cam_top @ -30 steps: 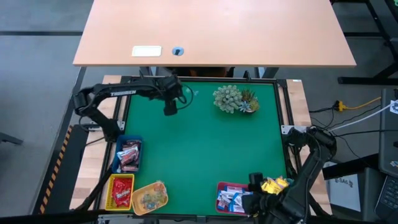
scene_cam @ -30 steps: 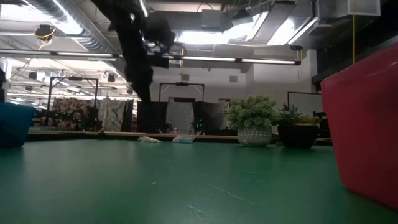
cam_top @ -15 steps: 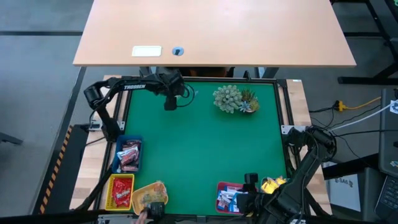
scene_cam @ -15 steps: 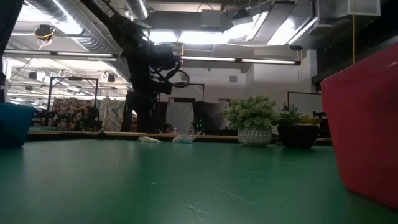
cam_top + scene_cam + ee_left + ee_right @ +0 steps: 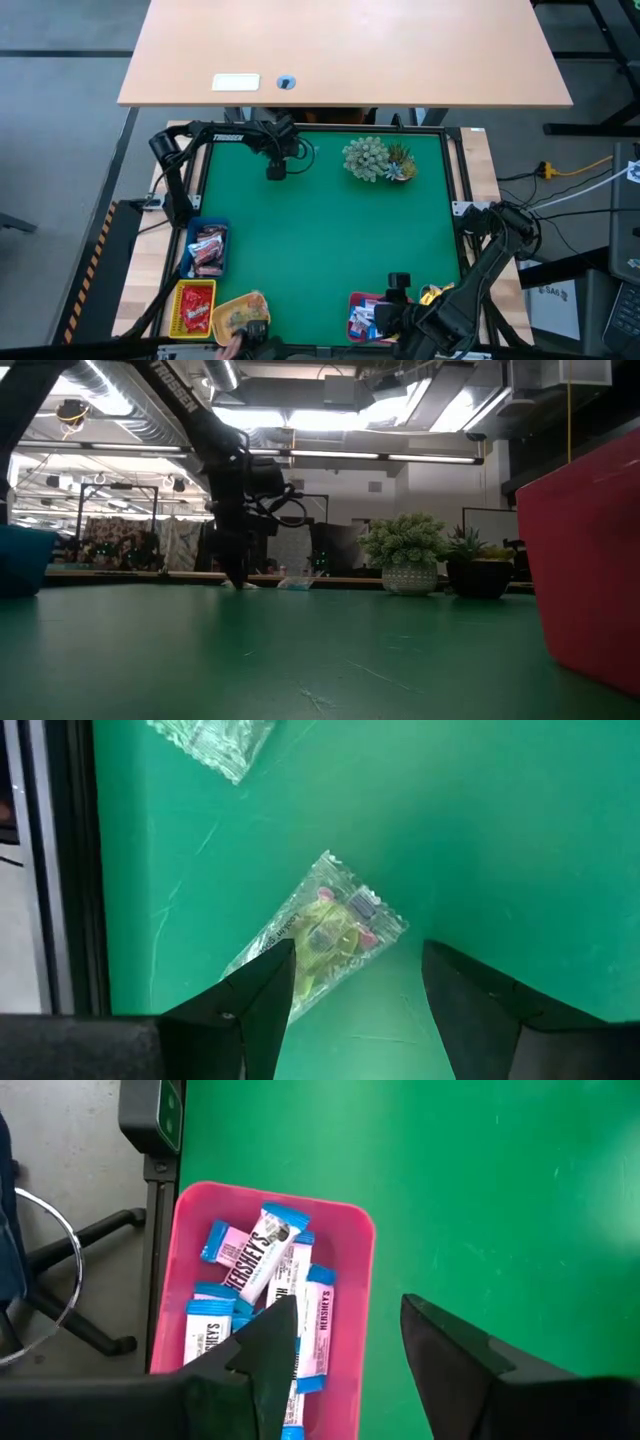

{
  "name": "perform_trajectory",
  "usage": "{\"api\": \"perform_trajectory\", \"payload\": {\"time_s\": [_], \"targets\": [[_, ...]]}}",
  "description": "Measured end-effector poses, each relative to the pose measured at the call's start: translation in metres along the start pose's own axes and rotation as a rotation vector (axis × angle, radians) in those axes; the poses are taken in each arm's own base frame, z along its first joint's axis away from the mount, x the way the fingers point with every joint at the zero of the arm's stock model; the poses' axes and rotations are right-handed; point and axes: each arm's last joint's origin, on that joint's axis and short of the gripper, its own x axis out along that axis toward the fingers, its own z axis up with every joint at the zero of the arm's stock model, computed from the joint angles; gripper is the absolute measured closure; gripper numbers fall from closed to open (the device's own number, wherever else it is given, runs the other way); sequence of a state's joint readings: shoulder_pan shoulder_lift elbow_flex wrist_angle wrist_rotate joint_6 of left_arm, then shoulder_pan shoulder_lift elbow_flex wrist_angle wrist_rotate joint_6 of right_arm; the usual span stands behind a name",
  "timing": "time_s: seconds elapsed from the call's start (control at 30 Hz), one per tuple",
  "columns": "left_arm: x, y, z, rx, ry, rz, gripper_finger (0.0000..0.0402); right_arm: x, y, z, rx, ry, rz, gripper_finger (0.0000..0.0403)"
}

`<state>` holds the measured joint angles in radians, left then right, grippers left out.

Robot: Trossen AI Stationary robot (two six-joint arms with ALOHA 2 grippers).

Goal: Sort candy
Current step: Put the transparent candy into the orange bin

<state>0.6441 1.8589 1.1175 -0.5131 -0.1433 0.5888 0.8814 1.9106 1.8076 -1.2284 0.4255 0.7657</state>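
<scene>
Reaching to the far left part of the green counter [image 5: 330, 240], my left claw [image 5: 355, 985] hangs spread wide and empty right over a clear-wrapped candy [image 5: 320, 932] lying flat on the mat; a second clear-wrapped piece [image 5: 212, 742] lies near it, apart. My right claw [image 5: 345, 1340] hovers released, holding nothing, above the pink tray [image 5: 362, 1280] at the near right edge, where blue-and-white bars [image 5: 255, 1260] lie piled. More sorted candy sits in the blue tray [image 5: 205, 250], yellow tray and orange dish along the near left. A spiky plant [image 5: 367, 158] stands at the far side.
</scene>
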Motion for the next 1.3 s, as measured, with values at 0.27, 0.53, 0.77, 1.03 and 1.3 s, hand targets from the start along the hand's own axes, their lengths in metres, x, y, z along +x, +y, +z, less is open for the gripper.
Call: {"api": "perform_trajectory", "payload": {"time_s": [0.27,0.53,0.77,1.03,1.3], "targets": [[0.005,0.000,0.000,-0.013,-0.014,-0.043,0.0195,0.000,0.000,0.000,-0.022,-0.001,0.001,0.0223],[0.007,0.003,-0.008,-0.076,-0.024,-0.152,0.0223,0.000,0.001,0.001,0.015,-0.006,0.005,0.0223],[0.005,-0.006,-0.006,-0.044,0.007,-0.182,0.0248,0.000,0.001,0.000,0.015,-0.005,0.005,0.0223],[0.005,-0.010,-0.005,-0.029,0.021,-0.164,0.0303,0.000,0.001,0.000,0.015,-0.005,0.005,0.0223],[0.005,-0.011,-0.003,-0.074,0.016,-0.151,0.0356,0.000,0.001,0.000,0.015,-0.005,0.005,0.0223]]}}
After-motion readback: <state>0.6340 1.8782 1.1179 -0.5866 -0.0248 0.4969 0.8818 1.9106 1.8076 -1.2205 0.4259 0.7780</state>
